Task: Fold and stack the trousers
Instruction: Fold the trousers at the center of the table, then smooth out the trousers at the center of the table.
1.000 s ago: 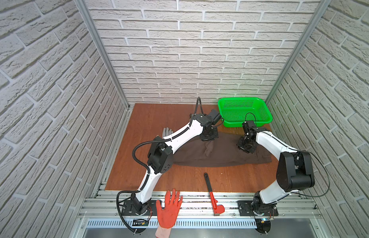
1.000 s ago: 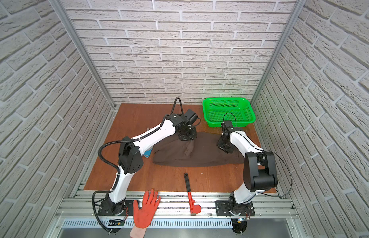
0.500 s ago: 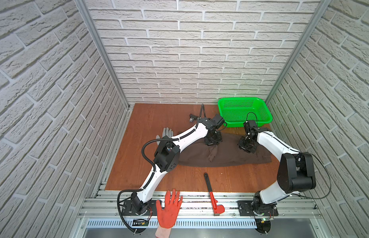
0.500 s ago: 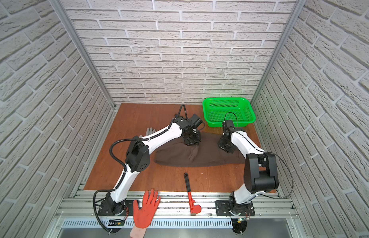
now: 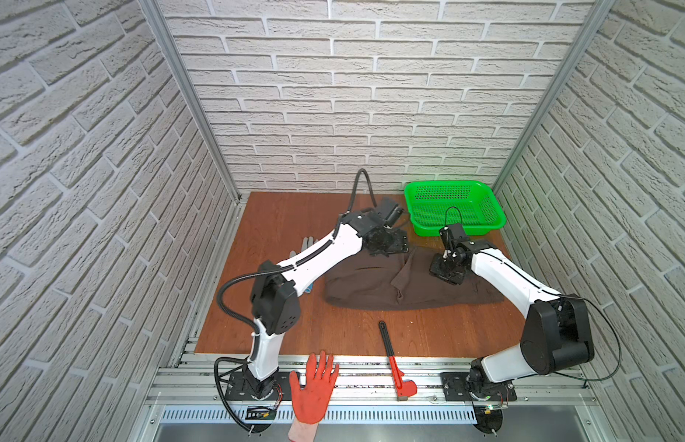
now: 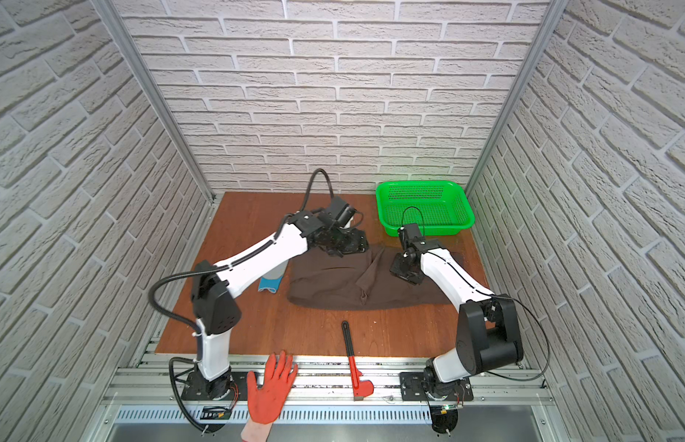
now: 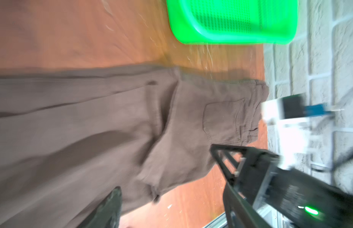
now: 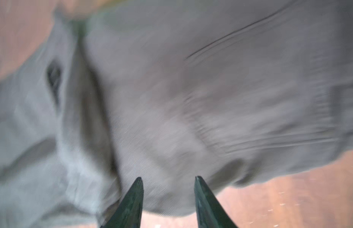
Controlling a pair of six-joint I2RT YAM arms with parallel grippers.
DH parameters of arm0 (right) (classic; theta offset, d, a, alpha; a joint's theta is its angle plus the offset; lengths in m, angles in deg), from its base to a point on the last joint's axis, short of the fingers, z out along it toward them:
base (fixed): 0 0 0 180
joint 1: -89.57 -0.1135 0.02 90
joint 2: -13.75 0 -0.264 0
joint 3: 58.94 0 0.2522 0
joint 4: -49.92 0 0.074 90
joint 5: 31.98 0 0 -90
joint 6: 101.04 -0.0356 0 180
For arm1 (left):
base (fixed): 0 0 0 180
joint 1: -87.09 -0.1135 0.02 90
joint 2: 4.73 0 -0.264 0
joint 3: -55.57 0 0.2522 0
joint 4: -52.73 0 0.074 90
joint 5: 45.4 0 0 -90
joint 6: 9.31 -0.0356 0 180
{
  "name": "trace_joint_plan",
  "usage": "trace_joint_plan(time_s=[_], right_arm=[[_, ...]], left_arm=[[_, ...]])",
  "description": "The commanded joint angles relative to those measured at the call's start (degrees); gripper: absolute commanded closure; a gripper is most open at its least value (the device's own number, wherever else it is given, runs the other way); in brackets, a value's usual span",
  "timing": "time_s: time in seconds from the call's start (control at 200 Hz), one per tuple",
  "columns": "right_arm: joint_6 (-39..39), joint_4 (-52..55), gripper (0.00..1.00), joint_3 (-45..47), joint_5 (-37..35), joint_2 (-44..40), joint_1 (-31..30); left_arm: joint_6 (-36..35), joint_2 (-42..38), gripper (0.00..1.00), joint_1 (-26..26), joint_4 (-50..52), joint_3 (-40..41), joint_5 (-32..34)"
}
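Two open jaws over the brown trousers, ready for the next fold.
Nearest, at the front edge, lie an orange glove [image 5: 313, 386] and a red tool [image 5: 395, 363], both well apart from the cloth, so leave them alone. The trousers [image 5: 365, 285] lie flat across the middle of the table [image 5: 279, 229] and reach to the right side, with a small flap sticking up in the middle. The right jaws hang over the right part of the cloth, open and empty. The left jaws hang wide open over its far edge, also empty. I think both should go straight up so no cloth gets dragged. Then they should pinch one end and bring it over evenly, pressing that flap flat. A grey glove [image 6: 271, 284] sits just left of the trousers; do not catch it. Far right stands a green basket [image 5: 453, 206].
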Motion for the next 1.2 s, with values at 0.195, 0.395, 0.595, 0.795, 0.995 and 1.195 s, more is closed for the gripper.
trace_joint_plan(time_s=[0.195,0.395,0.595,0.795,0.995,1.195], right_arm=[[-5.0,-1.1,0.48,-1.5,-3.3,5.3,-13.7],[-5.7,0.8,0.45,-7.6,-7.1,11.5,-19.6],[-7.1,5.3,0.43,-11.6,-13.2,17.1,-20.6],[-7.6,5.8,0.50,-7.3,-14.9,15.6,-17.5],[-5.9,4.0,0.74,-4.7,-11.8,13.6,-16.7],[-5.7,1.7,0.59,-2.2,-7.3,12.1,-16.1]], left_arm=[[2.3,-14.8,0.19,-6.5,-6.6,28.4,2.3],[3.5,-18.8,0.19,-8.0,-8.2,34.4,2.0],[3.2,-20.6,0.19,-8.6,-7.9,35.8,2.6],[3.4,-21.2,0.19,-8.6,-8.1,37.7,2.3],[4.8,-22.0,0.18,-8.4,-10.3,42.4,1.6],[7.2,-21.6,0.18,-7.0,-13.5,47.5,1.2]])
